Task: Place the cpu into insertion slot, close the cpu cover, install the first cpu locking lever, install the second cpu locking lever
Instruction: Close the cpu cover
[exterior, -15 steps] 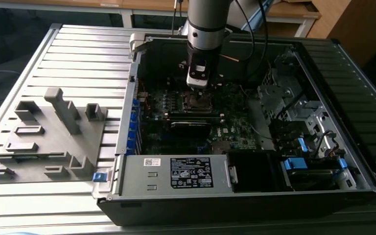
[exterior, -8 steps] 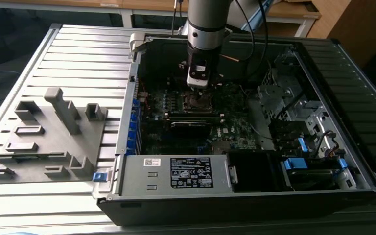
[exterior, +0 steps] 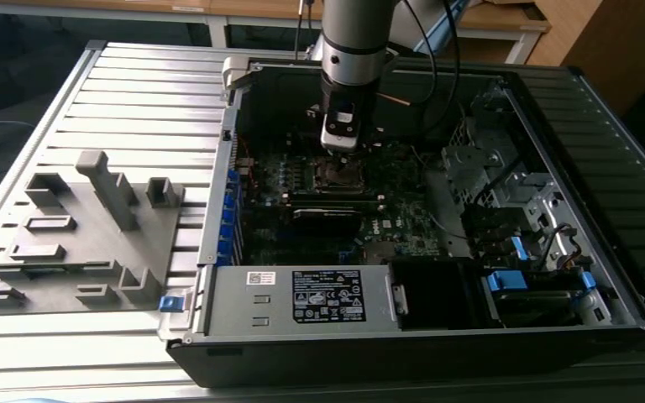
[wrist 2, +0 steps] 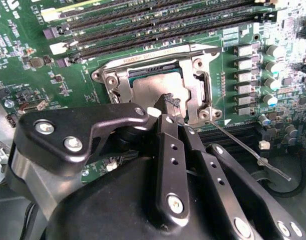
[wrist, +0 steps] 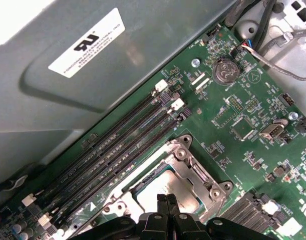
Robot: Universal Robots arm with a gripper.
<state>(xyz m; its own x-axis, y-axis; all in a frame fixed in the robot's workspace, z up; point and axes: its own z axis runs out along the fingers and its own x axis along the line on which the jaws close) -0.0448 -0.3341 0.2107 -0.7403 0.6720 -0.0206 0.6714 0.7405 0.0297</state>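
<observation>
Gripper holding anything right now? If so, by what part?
Nothing seems held. The gripper is shut, its tips down at the edge of the cpu cover, which lies flat over the cpu.

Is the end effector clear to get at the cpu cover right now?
Likely yes: the end effector hangs right at the cpu cover, at its edge, with nothing between them.

An open computer case (exterior: 412,357) lies on a slatted metal table (exterior: 132,92), a grey moulded holder (exterior: 76,243) just beside it on the exterior view's left. Long black memory slots (wrist: 122,150) cross its green board (wrist: 238,167).
</observation>
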